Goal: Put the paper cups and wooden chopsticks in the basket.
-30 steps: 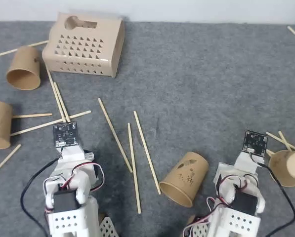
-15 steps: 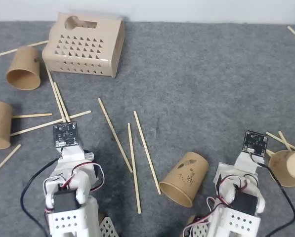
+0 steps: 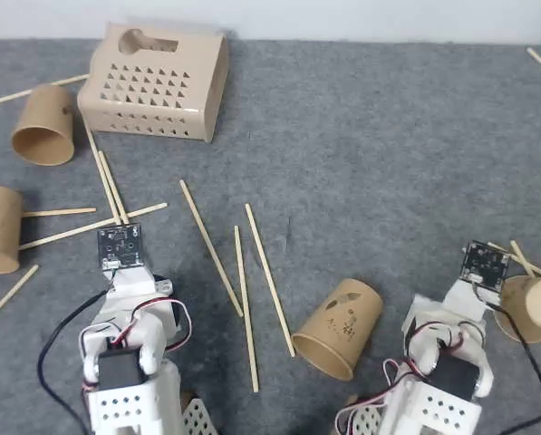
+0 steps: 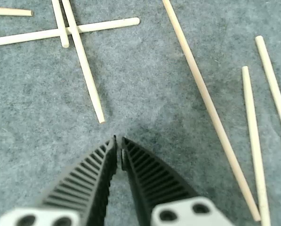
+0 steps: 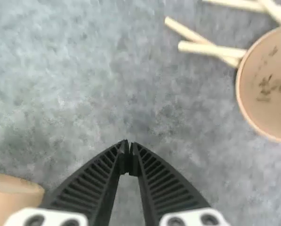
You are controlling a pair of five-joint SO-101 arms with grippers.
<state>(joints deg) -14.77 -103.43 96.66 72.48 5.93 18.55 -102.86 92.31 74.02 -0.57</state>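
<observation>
The left claw point(image 4: 119, 141) is hovering pinched shut just above the grey counter point(image 3: 370, 136), gripping nothing, with chopsticks point(image 4: 86, 70) lying close ahead of its tips. The right claw point(image 5: 128, 143) is likewise sitting closed and empty, with the right cup point(image 5: 267, 84) lying near it. In the high view, the middle cup point(image 3: 340, 328) is lying on its side at 6 o'clock between the arms. The left cups point(image 3: 43, 124) are lying at 9 to 10 o'clock, and the basket point(image 3: 152, 82) is lying tipped over at 11 o'clock.

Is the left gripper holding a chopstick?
No, the left gripper is shut and empty; the nearest chopstick lies clear of its tips.
</observation>
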